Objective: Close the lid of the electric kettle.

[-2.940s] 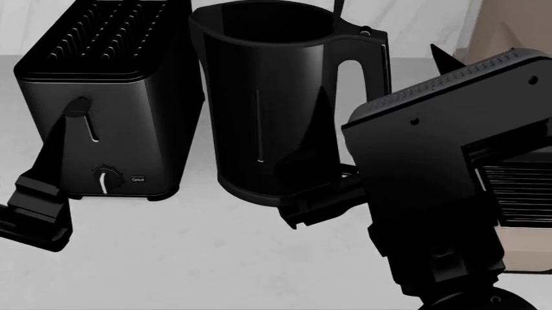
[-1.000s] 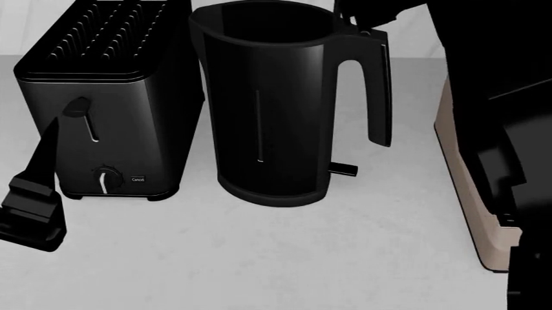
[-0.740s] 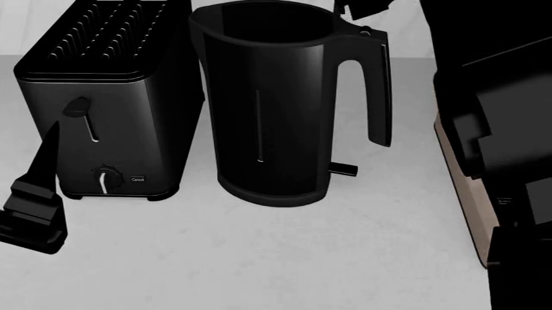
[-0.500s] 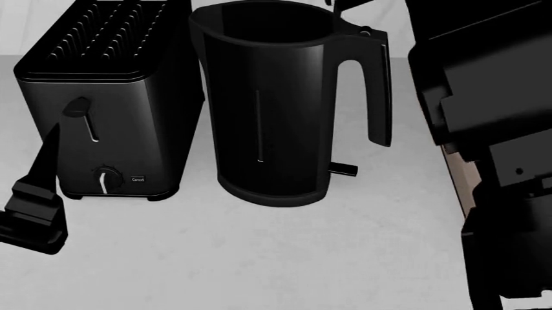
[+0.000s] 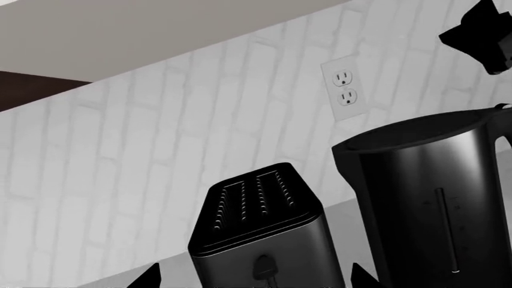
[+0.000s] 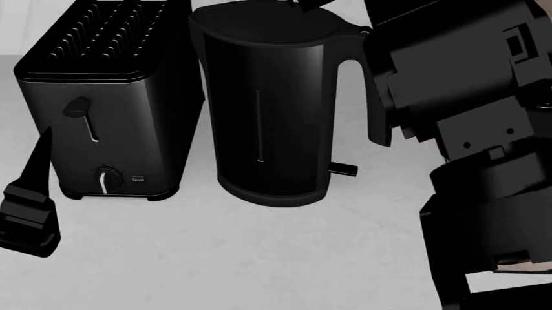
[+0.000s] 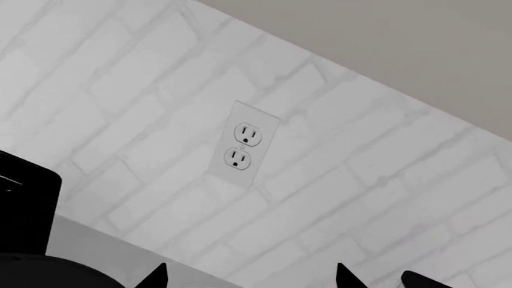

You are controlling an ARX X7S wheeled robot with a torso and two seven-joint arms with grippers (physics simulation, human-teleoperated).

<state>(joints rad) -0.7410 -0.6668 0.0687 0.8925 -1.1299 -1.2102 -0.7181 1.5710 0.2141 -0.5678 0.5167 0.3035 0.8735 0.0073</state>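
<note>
lid (image 6: 263, 24): lies flat over the rim of the electric kettle (image 6: 271, 110), looks closed | kettle: on the desk (image 6: 258, 252), just beside the toaster (image 6: 103, 97) | right pincer (image 6: 306, 3): just above the lid, by the kettle's handle side, spread cannot be told | left pincer (image 6: 30, 206): in front of the toaster, tips apart, holding nothing | left: only withdrawing, judging by this.

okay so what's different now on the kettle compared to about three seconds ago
The lid now lies down over the electric kettle, which earlier stood open. The right arm has risen from beside the base and reached over its top. The toaster, kettle and left gripper barely moved.
</note>
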